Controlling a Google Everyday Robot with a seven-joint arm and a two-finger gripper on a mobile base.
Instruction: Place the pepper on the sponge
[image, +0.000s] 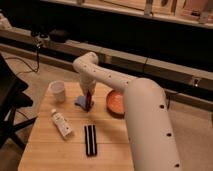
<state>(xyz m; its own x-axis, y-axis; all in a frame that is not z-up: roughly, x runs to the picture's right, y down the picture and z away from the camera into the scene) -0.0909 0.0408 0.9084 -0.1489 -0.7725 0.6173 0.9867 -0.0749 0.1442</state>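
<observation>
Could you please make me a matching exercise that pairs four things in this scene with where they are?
Things:
1. white cup
2. orange-red bowl
3. black ribbed block
4. gripper

Places:
A. nearest the camera, mid-table
B. far left
C. at the pepper, over the sponge
D. right side, partly hidden by the arm

Pairs: 1-B, 2-D, 3-A, 4-C.

The white arm (147, 117) is seen entering from lower right, its thick forearm angled up and leftward. A rounded bend (85, 62) is noted at the far end, with the wrist link (86, 80) turned straight down. The gripper (89, 99) is carried at its lower end, pointed downward, left of view centre.
</observation>
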